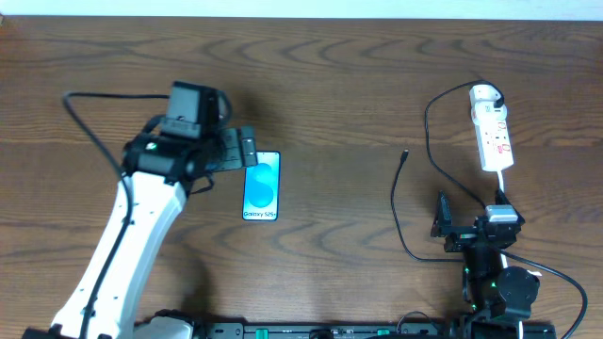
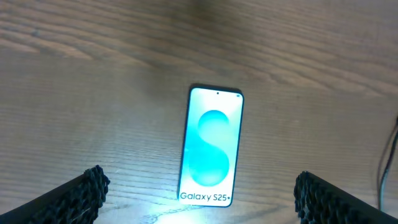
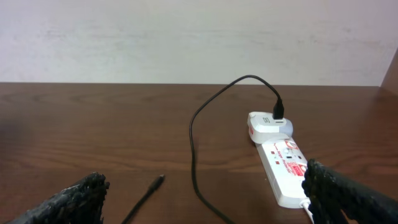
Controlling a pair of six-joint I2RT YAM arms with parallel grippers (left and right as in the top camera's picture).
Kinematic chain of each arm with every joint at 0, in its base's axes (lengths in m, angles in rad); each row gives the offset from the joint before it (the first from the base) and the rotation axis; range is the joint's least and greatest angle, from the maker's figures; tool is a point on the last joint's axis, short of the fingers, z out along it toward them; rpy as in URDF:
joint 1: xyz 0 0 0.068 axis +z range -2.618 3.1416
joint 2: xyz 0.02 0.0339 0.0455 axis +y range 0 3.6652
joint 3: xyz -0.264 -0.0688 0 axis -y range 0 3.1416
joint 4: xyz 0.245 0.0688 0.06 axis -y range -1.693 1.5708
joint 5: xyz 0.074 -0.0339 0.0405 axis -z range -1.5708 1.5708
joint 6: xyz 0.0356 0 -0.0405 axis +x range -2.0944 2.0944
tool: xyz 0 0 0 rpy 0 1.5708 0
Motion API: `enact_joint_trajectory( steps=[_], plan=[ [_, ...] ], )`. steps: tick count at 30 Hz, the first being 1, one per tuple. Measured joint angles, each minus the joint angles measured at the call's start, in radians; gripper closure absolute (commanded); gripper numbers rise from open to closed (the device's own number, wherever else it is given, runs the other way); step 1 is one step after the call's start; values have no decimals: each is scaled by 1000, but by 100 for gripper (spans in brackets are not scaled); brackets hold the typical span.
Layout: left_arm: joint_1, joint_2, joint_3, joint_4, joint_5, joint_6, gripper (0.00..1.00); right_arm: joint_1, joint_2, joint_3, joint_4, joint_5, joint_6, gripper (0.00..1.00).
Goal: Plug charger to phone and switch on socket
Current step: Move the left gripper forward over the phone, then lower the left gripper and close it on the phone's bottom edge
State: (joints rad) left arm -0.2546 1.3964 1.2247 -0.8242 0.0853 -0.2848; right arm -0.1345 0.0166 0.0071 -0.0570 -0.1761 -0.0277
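The phone lies flat on the wooden table with its blue-teal screen up and its "Galaxy S25+" text toward the front. It also shows in the left wrist view. My left gripper is open and empty, high above the table near the phone's far end. The charger is a thin black cable whose plug tip lies loose on the table, seen too in the right wrist view. The white socket strip lies at the right. My right gripper is open and empty, near the front.
A white adapter with the black cable in it sits on the strip's far end. The strip's thick white cord runs toward the right arm. A pale wall stands behind the table's far edge.
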Motion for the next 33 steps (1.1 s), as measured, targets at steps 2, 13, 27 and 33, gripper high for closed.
enact_joint_trajectory(
  steps=[2, 13, 27, 33],
  plan=[
    [-37, 24, 18, 0, -27, -8, 2, 0, 0, 0, 0, 0, 0, 1],
    [-80, 156, 27, -14, -175, -133, 2, 0, 0, 0, 0, 0, 0, 1],
    [-80, 309, 27, 5, -72, -83, 2, 0, 0, 0, 0, 0, 0, 1],
    [-80, 397, 27, 4, -33, -21, 2, 0, 0, 0, 0, 0, 0, 1]
  ],
)
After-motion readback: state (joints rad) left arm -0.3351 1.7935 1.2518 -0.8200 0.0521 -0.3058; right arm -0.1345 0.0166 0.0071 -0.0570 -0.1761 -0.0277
